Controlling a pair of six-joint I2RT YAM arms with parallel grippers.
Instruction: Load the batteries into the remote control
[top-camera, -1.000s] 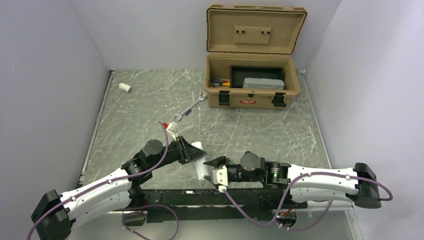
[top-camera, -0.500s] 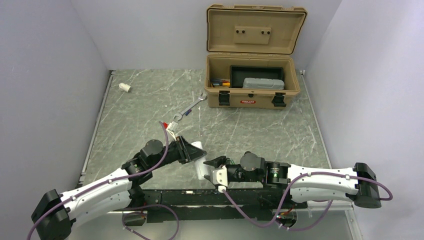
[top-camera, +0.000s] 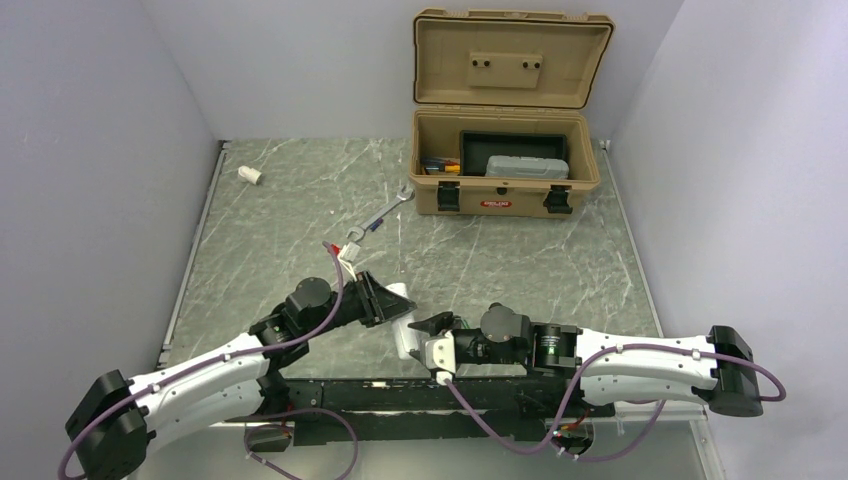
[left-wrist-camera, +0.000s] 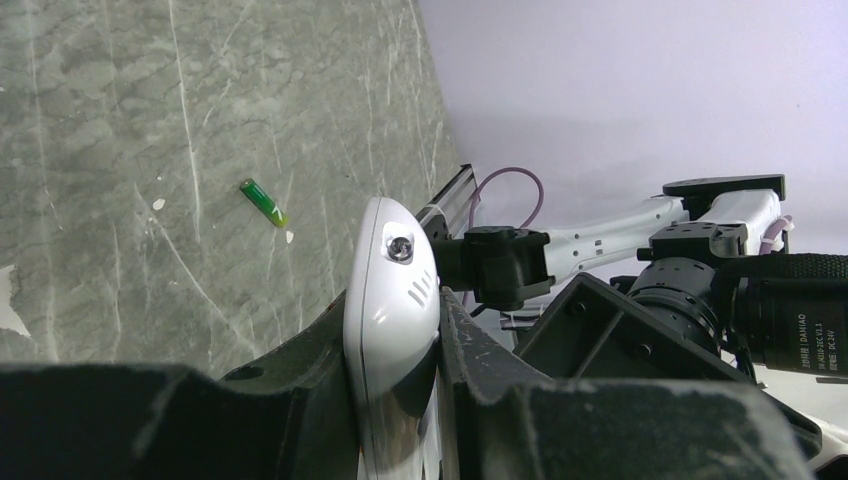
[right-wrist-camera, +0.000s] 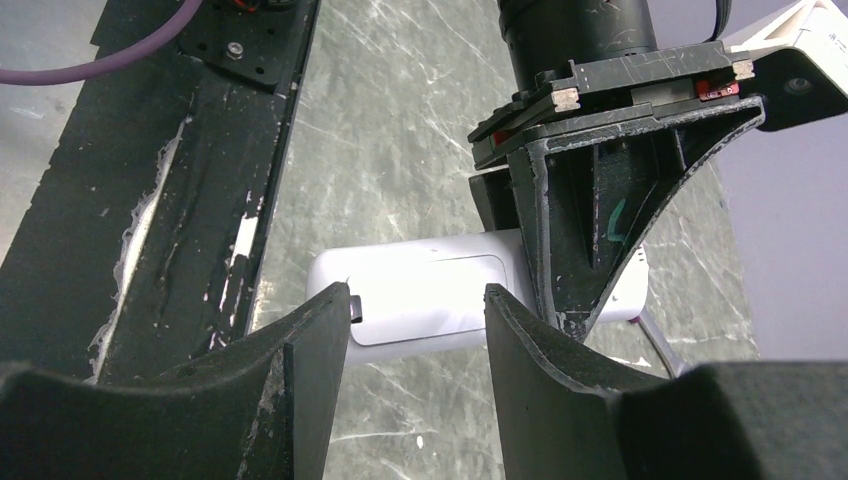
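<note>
Remote control: the white remote control (left-wrist-camera: 392, 265) is held off the table (top-camera: 280, 230), low in the top view, just left of centre, between the two arms. In the left wrist view it stands edge-on in the lower middle, its rounded end up, with a small round window at that end.
Left gripper: the left gripper (left-wrist-camera: 393, 330) is clenched on the remote control, one dark finger pressed to each broad side. In the right wrist view it grips the remote's right-hand end.
Right gripper: the right gripper (right-wrist-camera: 418, 305) has its fingers spread apart, holding nothing. The remote control lies crosswise just past the fingertips, and its flat face shows the outline of a rectangular panel. Whether the tips touch it cannot be told.
Battery: one green battery (left-wrist-camera: 263, 202) with a pale tip lies on the table in the upper left of the left wrist view, apart from both grippers. It could not be made out in the top view.
Toolbox: a tan toolbox (top-camera: 505, 195) stands open at the top centre-right of the top view, lid up, with tools inside.
Wrench: a silver wrench (top-camera: 379, 218) lies on the table between the toolbox and the left gripper.
White cylinder: a stubby white cylinder (top-camera: 249, 174) sits near the table's upper left corner.
</note>
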